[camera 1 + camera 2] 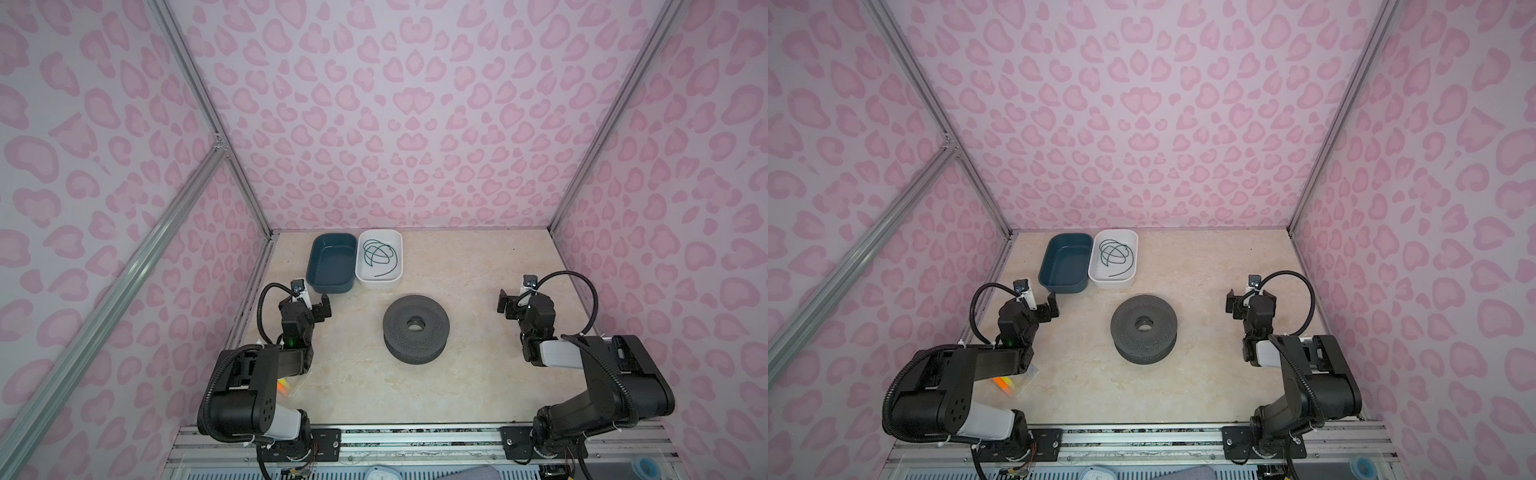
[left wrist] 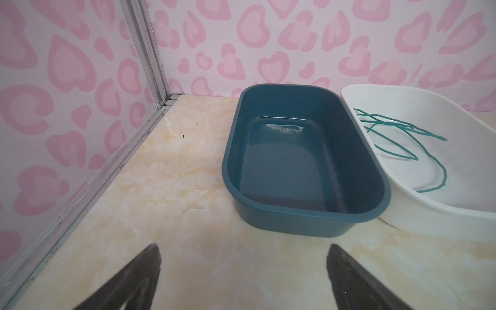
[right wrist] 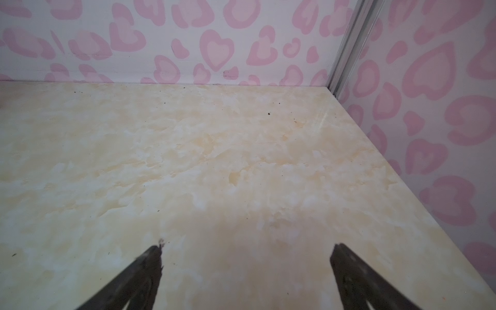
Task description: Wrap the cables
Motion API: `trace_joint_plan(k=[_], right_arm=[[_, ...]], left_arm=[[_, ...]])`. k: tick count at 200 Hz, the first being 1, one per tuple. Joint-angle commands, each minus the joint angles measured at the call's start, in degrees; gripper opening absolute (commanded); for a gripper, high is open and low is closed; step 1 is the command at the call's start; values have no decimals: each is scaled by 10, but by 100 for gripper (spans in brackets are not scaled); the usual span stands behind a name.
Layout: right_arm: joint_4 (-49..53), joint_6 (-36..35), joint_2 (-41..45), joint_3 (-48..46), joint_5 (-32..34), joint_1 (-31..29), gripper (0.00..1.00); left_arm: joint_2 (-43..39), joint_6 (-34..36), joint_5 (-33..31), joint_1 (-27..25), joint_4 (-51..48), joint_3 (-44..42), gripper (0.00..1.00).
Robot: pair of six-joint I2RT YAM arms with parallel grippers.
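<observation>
A dark green cable lies in loose loops inside a white tub at the back of the table. The left wrist view shows the same cable in that tub. A grey perforated spool lies flat mid-table. My left gripper hovers open just in front of the blue tub. My right gripper is open over bare table, right of the spool. Both hold nothing.
An empty dark blue tub sits against the white tub's left side. A clear box with orange and yellow pieces lies under the left arm. Pink-patterned walls close in the table on three sides.
</observation>
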State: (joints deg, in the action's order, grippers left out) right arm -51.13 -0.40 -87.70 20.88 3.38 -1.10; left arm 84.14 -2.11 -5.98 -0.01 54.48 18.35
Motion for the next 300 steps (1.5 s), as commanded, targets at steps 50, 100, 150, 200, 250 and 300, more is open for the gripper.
trace_joint_plan(k=[50, 100, 150, 200, 250, 300], right_arm=[[-10, 6, -1, 2, -5, 1, 100], [-9, 8, -1, 1, -11, 5, 100], [-10, 8, -1, 2, -12, 5, 100], [-10, 8, -1, 1, -12, 5, 100], [-10, 4, 0, 2, -17, 5, 100], [-9, 2, 0, 1, -18, 5, 100]], left_arm=[[2, -3, 3, 1, 13, 6, 98], [2, -3, 3, 0, 13, 6, 98], [2, -3, 3, 1, 13, 6, 98], [2, -3, 3, 1, 13, 5, 98], [2, -2, 3, 0, 13, 6, 98], [3, -3, 4, 0, 13, 6, 98]])
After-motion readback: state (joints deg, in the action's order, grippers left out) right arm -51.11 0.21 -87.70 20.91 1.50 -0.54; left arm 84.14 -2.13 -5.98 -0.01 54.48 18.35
